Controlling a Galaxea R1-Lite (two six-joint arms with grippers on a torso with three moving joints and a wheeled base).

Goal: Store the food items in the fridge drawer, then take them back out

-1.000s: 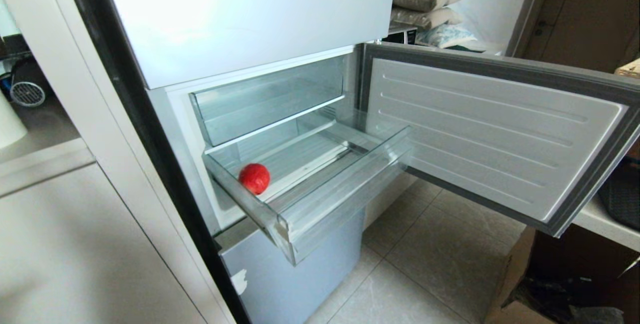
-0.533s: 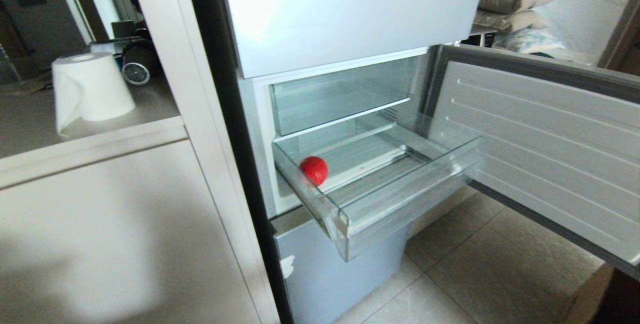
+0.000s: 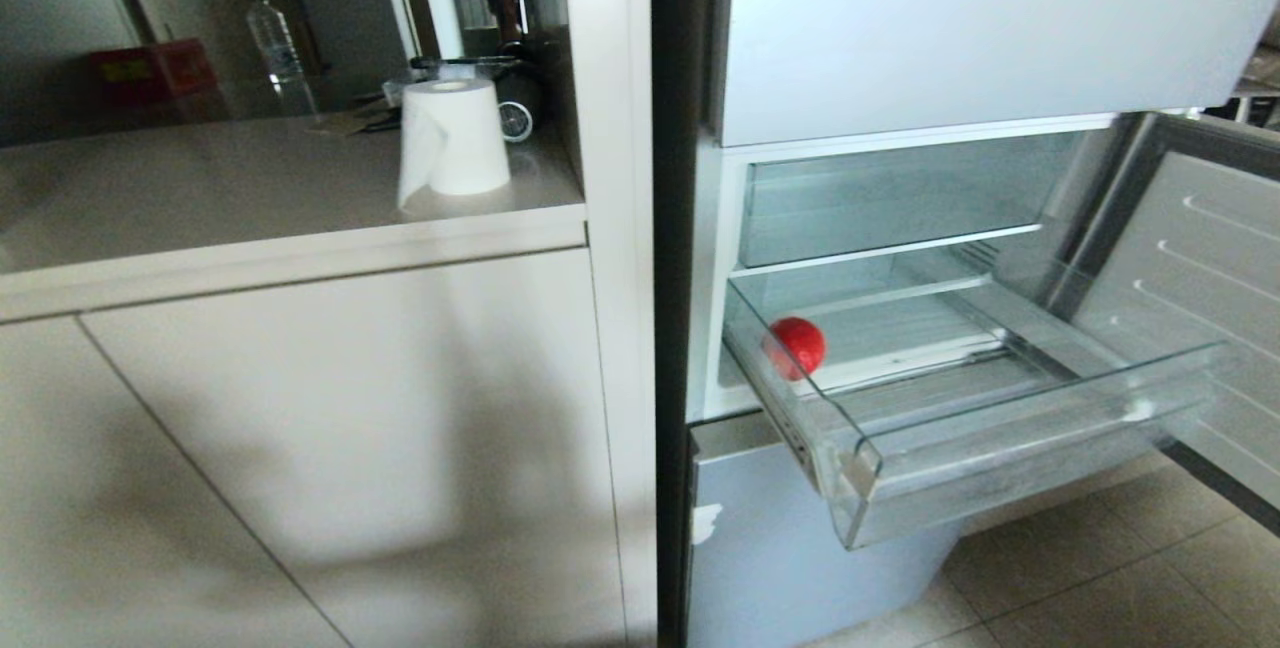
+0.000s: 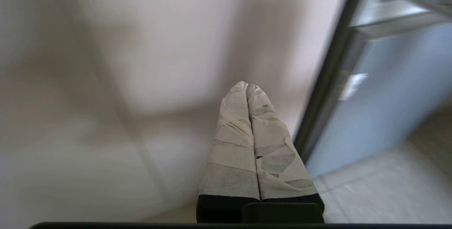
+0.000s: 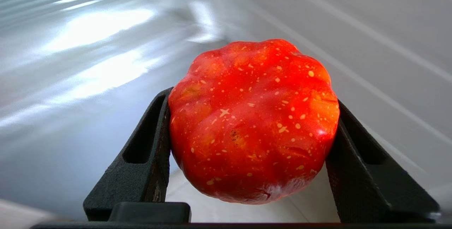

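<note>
While the fridge drawer [image 3: 1000, 448] stands pulled out at lower right, ready for loading, with the red apple [image 3: 796, 347] in its back corner, the right tool [image 5: 250, 133] pinches the ribbed tomato [image 5: 252, 119]; the left tool [image 4: 247, 87] stays pressed together, idle

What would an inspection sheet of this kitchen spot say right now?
Surface: counter beside the fridge, cabinet fronts below.
Job's things: red fruit in the pulled-out clear drawer; ribbed tomato-like fruit held outside it.
Clutter: paper roll and water bottle on the counter.
Grippers: right gripper clamps the ribbed fruit; left gripper, taped fingers together, empty, near the cabinet.
Cables: nothing seen.
Surroundings: fridge door open, tiled floor.
</note>
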